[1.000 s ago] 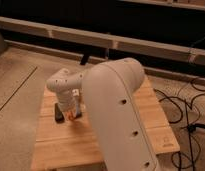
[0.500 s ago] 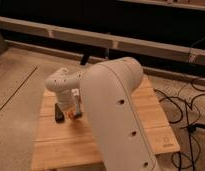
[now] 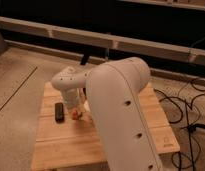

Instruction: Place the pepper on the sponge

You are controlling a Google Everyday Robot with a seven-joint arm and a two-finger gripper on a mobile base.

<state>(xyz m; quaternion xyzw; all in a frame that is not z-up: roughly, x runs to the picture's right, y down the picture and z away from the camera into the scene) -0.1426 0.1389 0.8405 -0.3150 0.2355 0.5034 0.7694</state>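
Observation:
My white arm (image 3: 116,110) reaches down over a wooden table (image 3: 61,145) and fills much of the camera view. Its gripper (image 3: 73,107) hangs low over the table's left middle, just right of a black rectangular block (image 3: 59,111). A small red-orange piece, the pepper (image 3: 76,114), shows right at the gripper's lower end, close to the table top. I cannot tell whether it is held or lying there. The sponge is hidden from this view.
Black cables (image 3: 188,107) lie on the floor right of the table. A long metal rail (image 3: 116,42) and a dark wall run along the back. Speckled floor (image 3: 16,95) lies to the left.

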